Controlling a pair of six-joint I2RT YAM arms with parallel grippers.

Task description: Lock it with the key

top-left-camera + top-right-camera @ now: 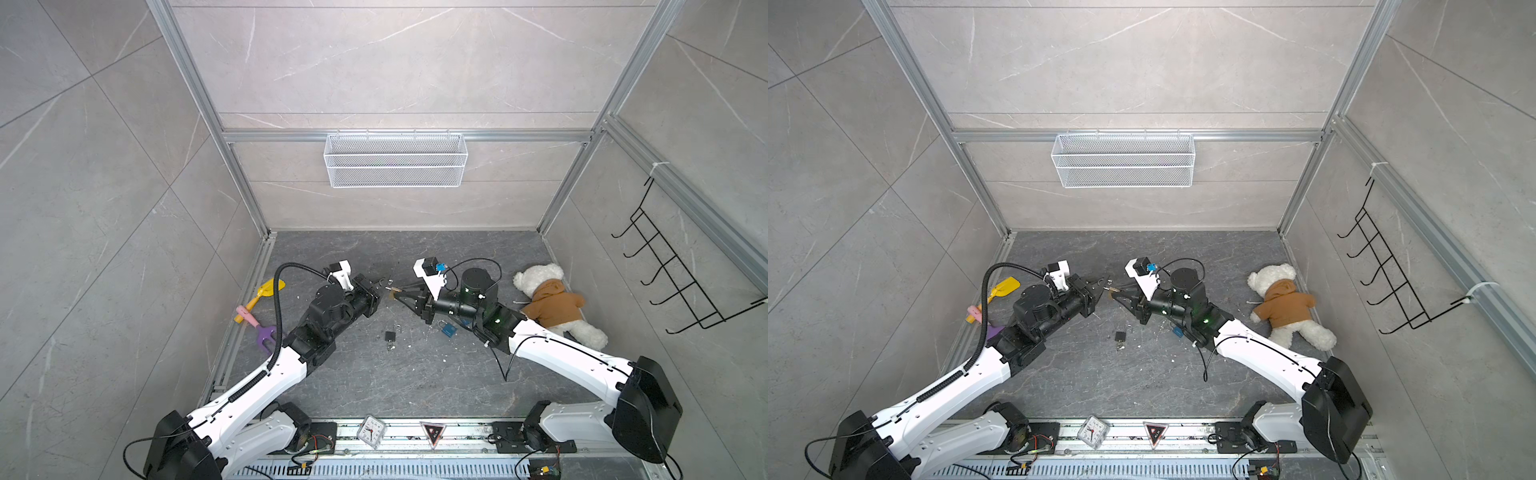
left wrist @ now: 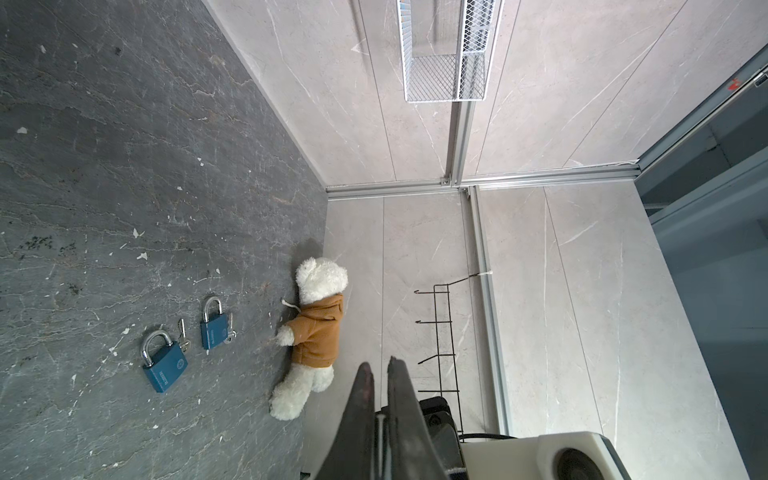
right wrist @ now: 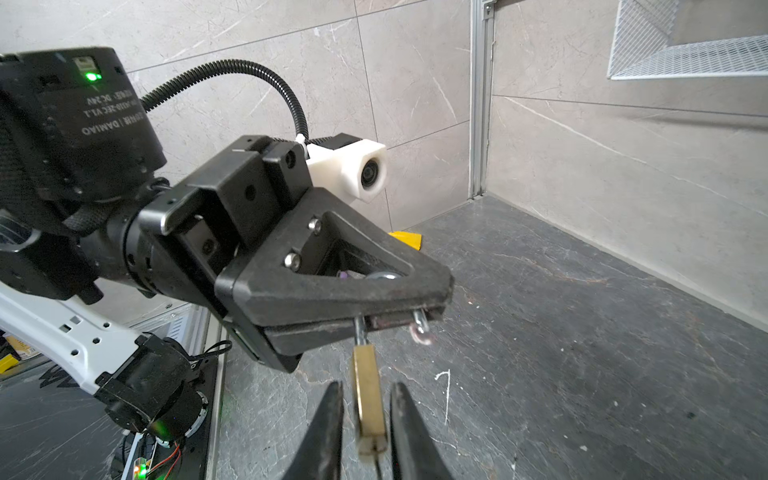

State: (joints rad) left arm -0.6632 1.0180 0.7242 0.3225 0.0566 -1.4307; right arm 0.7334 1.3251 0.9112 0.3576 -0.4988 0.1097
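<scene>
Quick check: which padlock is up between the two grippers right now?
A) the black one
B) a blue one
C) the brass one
C: the brass padlock hangs by its shackle from the left gripper, jaws shut on it; the black padlock lies on the table.

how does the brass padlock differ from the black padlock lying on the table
Colour: the brass padlock is gold-toned, the black padlock dark. Pose: the brass padlock hangs above the table, shackle clamped in the left gripper, body between the fingers of the right gripper; the black padlock lies on the table, untouched. Both are small padlocks.
</scene>
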